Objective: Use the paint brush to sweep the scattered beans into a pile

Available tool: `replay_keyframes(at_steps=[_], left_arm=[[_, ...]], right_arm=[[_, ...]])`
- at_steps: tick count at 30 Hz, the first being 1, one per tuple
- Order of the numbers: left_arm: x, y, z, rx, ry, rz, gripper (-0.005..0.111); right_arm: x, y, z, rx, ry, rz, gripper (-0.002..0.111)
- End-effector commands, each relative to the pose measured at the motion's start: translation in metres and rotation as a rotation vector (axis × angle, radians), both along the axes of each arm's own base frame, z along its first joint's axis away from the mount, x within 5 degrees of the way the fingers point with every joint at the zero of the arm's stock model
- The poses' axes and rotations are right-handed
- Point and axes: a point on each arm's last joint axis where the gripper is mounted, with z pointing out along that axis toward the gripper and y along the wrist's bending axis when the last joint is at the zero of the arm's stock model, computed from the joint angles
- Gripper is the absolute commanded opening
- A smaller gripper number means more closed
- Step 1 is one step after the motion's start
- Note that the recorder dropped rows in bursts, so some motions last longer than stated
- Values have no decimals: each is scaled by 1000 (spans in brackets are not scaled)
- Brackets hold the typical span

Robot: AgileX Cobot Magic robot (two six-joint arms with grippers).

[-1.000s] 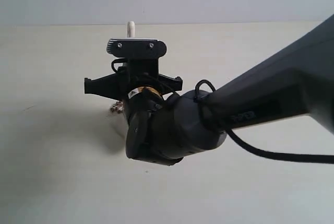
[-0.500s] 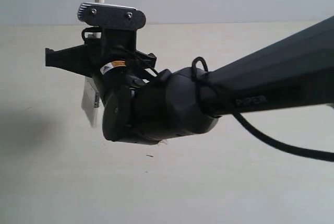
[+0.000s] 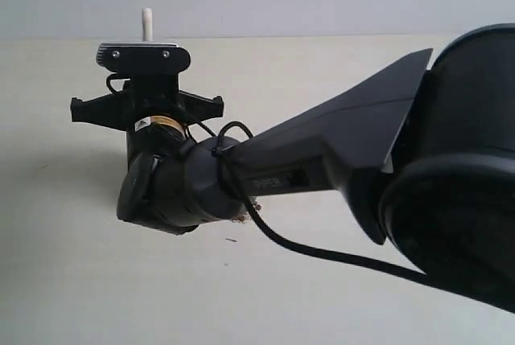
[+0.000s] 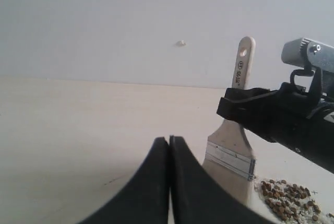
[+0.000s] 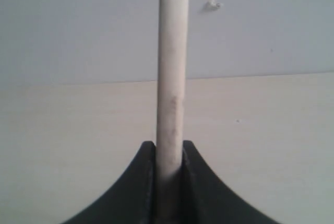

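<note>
The paint brush [image 4: 230, 157] is standing upright, its handle clamped between the right pincer's [image 5: 169, 153] narrowly parted jaws. That pincer has just been carrying it sideways off the beans [image 4: 288, 197], which are now lying just beside the bristles, below the pincer, probably lining up another inward stroke.

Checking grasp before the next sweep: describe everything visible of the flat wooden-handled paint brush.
The flat paint brush has a pale tapering wooden handle with a hole near its end, a silver metal ferrule and cream bristles. It stands nearly upright, handle up, clamped on the handle by the black right gripper. Small reddish-brown beans lie beside the bristles. The bristle tips are hidden behind the shut left gripper, so what they touch cannot be told.
</note>
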Motion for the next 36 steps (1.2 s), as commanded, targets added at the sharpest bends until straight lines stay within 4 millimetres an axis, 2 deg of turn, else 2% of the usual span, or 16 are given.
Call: replay_keyframes(at_steps=[1, 6, 9, 11, 13, 17, 20, 21, 24, 26, 30, 33, 36], left_arm=[[0, 0, -1, -4, -4, -6, 0], [0, 0, -1, -4, -4, -6, 0], [0, 0, -1, -4, -4, -6, 0], [0, 0, -1, -4, -4, -6, 0], [0, 0, -1, -4, -4, -6, 0], [0, 0, -1, -3, -1, -6, 0], [-1, 0, -3, 4, 18, -7, 0], [-1, 0, -3, 4, 18, -7, 0], [-1, 0, -3, 4, 18, -7, 0], [-1, 0, -3, 4, 18, -7, 0], [-1, 0, -3, 4, 18, -7, 0], [-1, 0, -3, 4, 18, -7, 0], [-1, 0, -3, 4, 18, -7, 0]], right_arm=[[2, -6, 2, -107, -10, -69, 0], [2, -22, -3, -262, 42, -209, 0], [2, -24, -1, -252, 54, -235, 0], [-4, -18, 5, -216, 42, -212, 0], [-8, -14, 14, -183, 30, -186, 0], [-15, -11, 52, -139, 4, -144, 0], [-16, -12, 77, -304, -105, -79, 0], [-17, -9, 83, -436, -202, -12, 0], [-20, -2, 83, -577, -340, 220, 0], [-18, 0, 75, -573, -348, 384, 0], [-6, -10, 61, -543, -368, 600, 0], [3, -25, 54, -522, -390, 748, 0], [7, -45, 49, -520, -438, 995, 0]])
